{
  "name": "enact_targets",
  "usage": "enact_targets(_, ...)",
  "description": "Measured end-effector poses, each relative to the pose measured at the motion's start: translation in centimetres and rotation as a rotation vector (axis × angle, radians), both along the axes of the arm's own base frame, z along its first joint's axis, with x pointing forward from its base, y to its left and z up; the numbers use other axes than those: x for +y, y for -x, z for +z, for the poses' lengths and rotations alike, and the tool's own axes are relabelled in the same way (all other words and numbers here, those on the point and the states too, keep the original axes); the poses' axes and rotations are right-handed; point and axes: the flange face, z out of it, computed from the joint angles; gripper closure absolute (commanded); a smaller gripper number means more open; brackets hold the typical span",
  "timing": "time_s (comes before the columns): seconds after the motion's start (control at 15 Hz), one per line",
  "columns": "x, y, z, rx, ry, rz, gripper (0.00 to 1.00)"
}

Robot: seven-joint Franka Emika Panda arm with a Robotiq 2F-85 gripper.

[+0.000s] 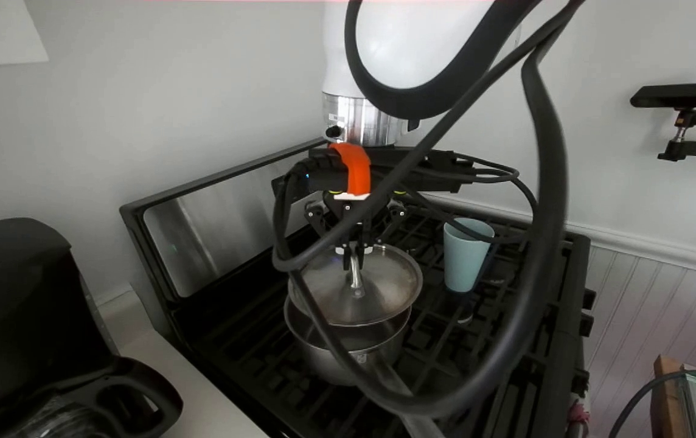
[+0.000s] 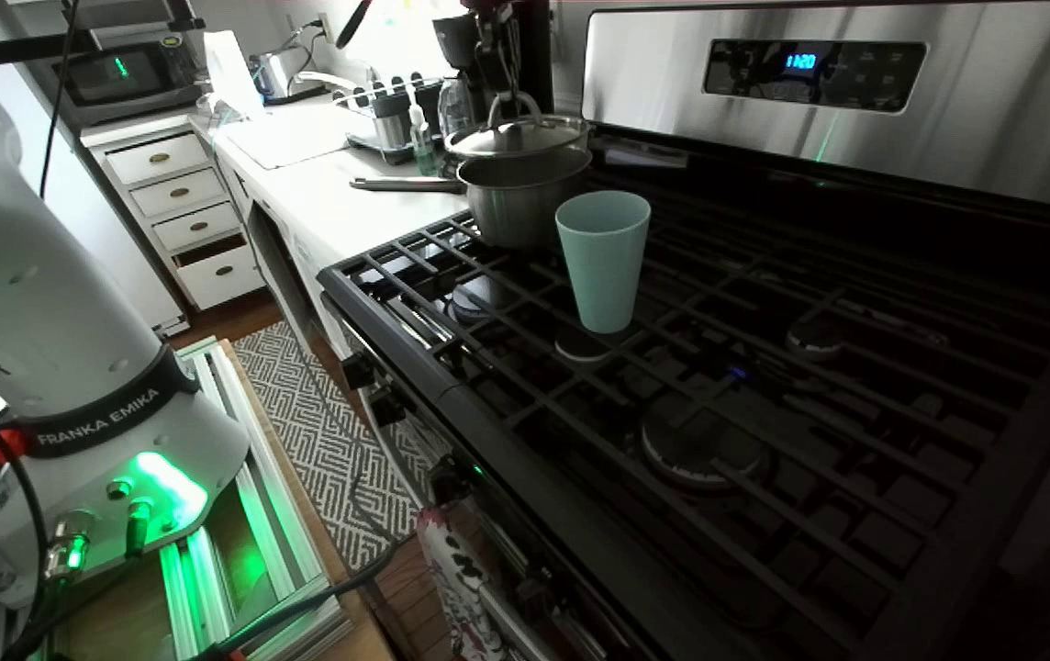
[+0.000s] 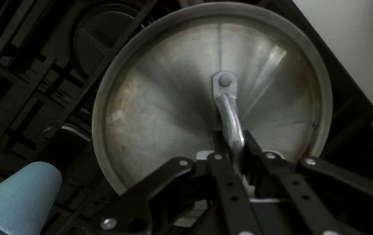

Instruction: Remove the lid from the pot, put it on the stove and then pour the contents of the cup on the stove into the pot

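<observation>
Stainless-steel lid (image 1: 365, 307), in an exterior view: hangs directly below the Robotiq gripper (image 1: 354, 263), which pinches its loop handle (image 1: 356, 278). Lid lies above the saucepan (image 1: 330, 365); pan mouth exposed on the side nearest this camera. Slack black cable (image 1: 433, 404) crosses both, hiding part of each.

In an exterior view, pale-blue tumbler (image 2: 605, 266) stands upright on the range grates (image 2: 787, 445), this side of the pan, apart from the lid. Set-down probably means swinging the lid past it. Gripper hard to make out in darkness; whether the lid's far edge clears the pan rim, cannot tell.

Wrist view: loop handle runs lengthwise between the two fingers (image 3: 233, 199), one to either side. Tumbler at lower left, mouth mostly cut off; contents unseen.
</observation>
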Motion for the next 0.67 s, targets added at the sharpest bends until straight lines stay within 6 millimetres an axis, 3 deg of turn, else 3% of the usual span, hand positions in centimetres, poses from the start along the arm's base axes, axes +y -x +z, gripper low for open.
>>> enact_targets(0.2, -0.7, -0.4, 0.3, -0.007, 0.000, -0.027, 0.96)
enact_targets(0.67, -7.9, -2.9, 4.4, -0.094, -0.015, -0.174, 0.96)
